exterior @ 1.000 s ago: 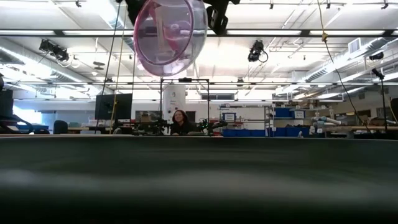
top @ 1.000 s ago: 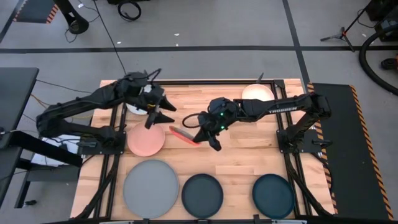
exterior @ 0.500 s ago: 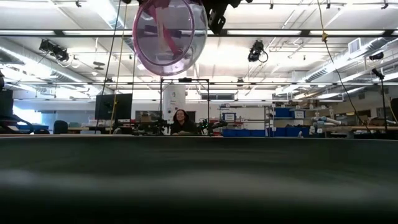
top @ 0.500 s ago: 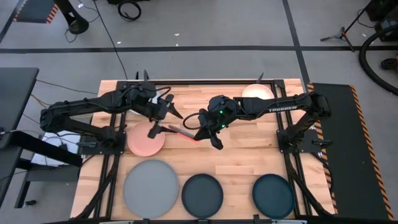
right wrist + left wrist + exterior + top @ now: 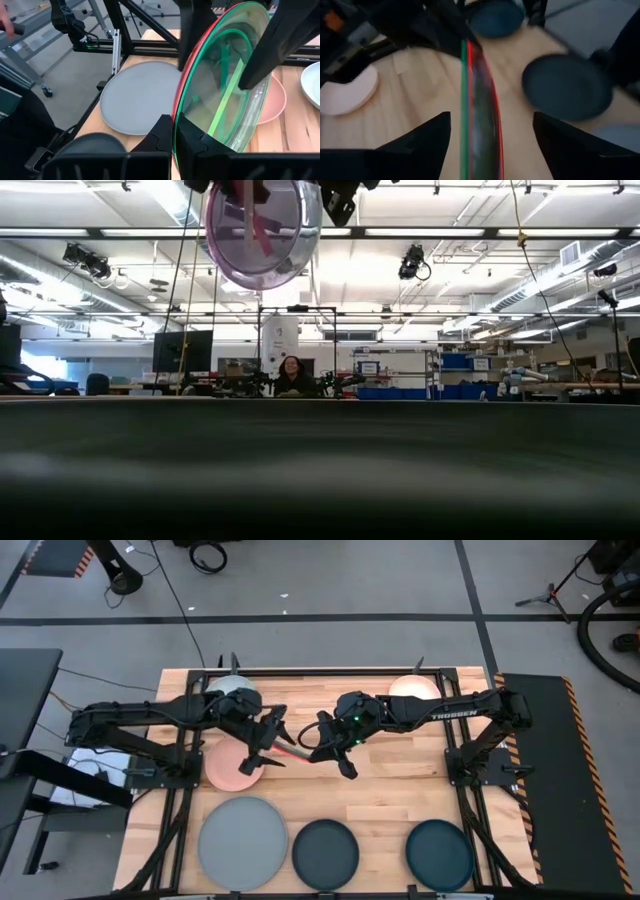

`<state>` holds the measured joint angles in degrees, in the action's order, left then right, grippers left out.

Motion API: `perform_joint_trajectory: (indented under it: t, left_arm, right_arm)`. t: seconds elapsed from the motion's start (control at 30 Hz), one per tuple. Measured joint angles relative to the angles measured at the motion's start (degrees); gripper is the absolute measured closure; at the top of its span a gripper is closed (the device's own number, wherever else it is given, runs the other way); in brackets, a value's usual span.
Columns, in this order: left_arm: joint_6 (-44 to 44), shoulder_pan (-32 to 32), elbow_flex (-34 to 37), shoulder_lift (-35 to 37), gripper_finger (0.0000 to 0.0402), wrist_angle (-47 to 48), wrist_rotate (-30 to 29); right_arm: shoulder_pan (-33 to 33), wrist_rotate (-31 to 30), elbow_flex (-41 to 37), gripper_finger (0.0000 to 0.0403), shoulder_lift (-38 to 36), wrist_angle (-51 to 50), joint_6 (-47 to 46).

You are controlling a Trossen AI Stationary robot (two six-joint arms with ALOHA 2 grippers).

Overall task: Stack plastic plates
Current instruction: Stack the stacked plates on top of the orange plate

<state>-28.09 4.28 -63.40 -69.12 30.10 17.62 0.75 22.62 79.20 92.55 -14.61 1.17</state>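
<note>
A glossy red plate (image 5: 220, 85), with a green rim nested inside its own, stands on edge in the air above the table's middle (image 5: 291, 753). My right gripper (image 5: 175, 131) is shut on it. My left gripper (image 5: 490, 142) is open, and its two fingers (image 5: 270, 45) stand one on each side of the plate's far edge (image 5: 479, 100). I cannot tell whether they touch it. A salmon pink plate (image 5: 228, 768) lies flat on the table below my left gripper (image 5: 264, 743). My right gripper pinches the red plate's rim (image 5: 176, 114) between its two fingers. It comes from the table's right, slanting downward. The plate is lifted clear of the table and stands nearly upright on edge, with its face toward the table's near side.
A large grey plate (image 5: 243, 842) and two dark teal plates (image 5: 325, 852) (image 5: 440, 854) lie along the near edge. A cream plate (image 5: 412, 688) and a pale plate (image 5: 232, 690) lie at the far edge. A black frame borders the wooden tabletop (image 5: 400, 785).
My left gripper has gone from over the pale plate toward the table's near side and right, to the red plate. It rolled on the way, and its fingers now straddle the plate's edge. My right gripper stayed in place but rolled, tipping the plate from slanted to nearly upright.
</note>
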Motion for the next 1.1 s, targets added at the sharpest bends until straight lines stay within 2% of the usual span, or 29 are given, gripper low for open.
perform_joint_trajectory:
  t: [0.13, 0.27, 0.43, 0.47, 0.63, 0.83, 1.0, 1.1]
  left_arm:
    - [-4.67, -2.58, 0.00, 0.00, 0.0172, 2.16, -8.17]
    - [-6.75, -5.12, 0.00, 0.00, 0.0256, 1.40, -16.19]
    - [-4.97, -6.51, 0.03, 0.00, 0.0373, 1.45, -18.66]
    - [-3.32, -6.59, 0.09, 0.00, 0.0383, 1.92, -18.57]
    - [-0.62, -8.18, -0.18, 0.00, 0.0376, 4.10, -21.24]
    - [0.05, -12.28, -6.73, 0.16, 0.0383, 15.89, -28.16]
    - [9.67, -12.63, -10.60, 0.23, 0.0380, 24.29, -30.03]
    - [16.57, -13.18, -10.04, 0.04, 0.0379, 29.08, -32.73]
  right_arm:
    - [0.00, 2.49, 0.00, 0.0394, 0.02, 0.02, -0.04]
    - [-0.20, 2.95, 0.00, 0.0392, 0.00, -0.10, -0.05]
    - [-0.37, 2.21, -0.02, 0.0368, 0.00, -0.15, -0.23]
    - [-0.35, 1.46, 0.00, 0.0358, 0.00, -0.23, -0.97]
    - [-0.31, -2.26, 0.58, 0.0299, -0.07, -1.14, -2.51]
    - [-0.14, -4.95, 5.46, 0.0221, -3.28, -1.50, 2.04]
    - [0.53, -11.87, 8.04, 0.0181, -6.90, -1.73, 6.57]
    - [1.03, -12.95, 8.17, 0.0173, -8.64, -2.88, 7.06]
